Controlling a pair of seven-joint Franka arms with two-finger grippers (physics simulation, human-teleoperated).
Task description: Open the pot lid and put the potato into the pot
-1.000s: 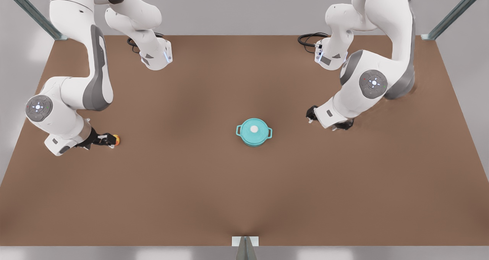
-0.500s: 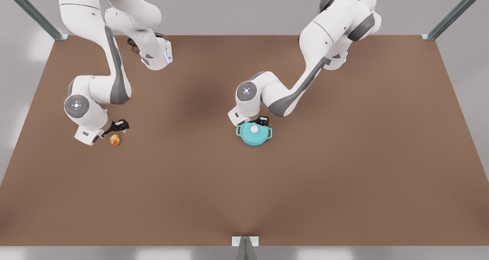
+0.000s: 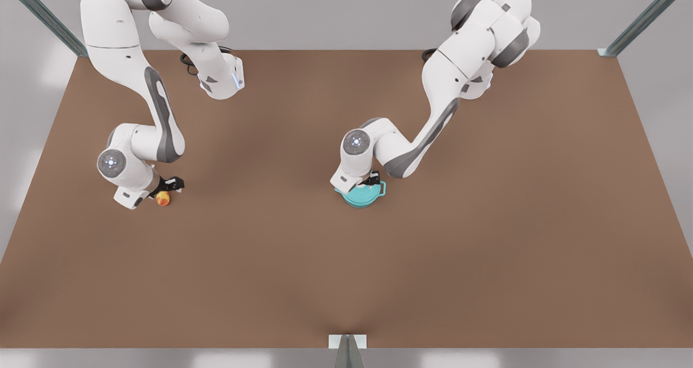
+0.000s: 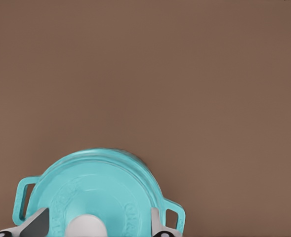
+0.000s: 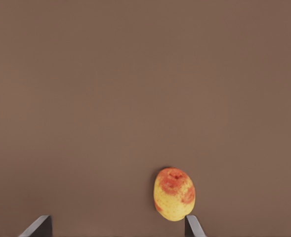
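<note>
Potato (image 5: pixel 174 194) yellow, red-patched, beside right gripper's (image 5: pixel 116 226) released jaws; left gripper's (image 4: pixel 98 223) likewise straddle lid knob (image 4: pixel 87 226).

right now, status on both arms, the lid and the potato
Left gripper open over the pot lid, jaws straddling the knob. Right gripper open above the potato. Lid on the pot.

Teal pot (image 3: pixel 364 196) with teal pot lid (image 4: pixel 102 190) bearing a white knob (image 4: pixel 86 226); yellow-orange potato (image 5: pixel 174 194) with red patches; plain brown tabletop (image 3: pixel 346 260); white arms with grey joints (image 3: pixel 356 142); dark grey fingers (image 5: pixel 37 227).
</note>
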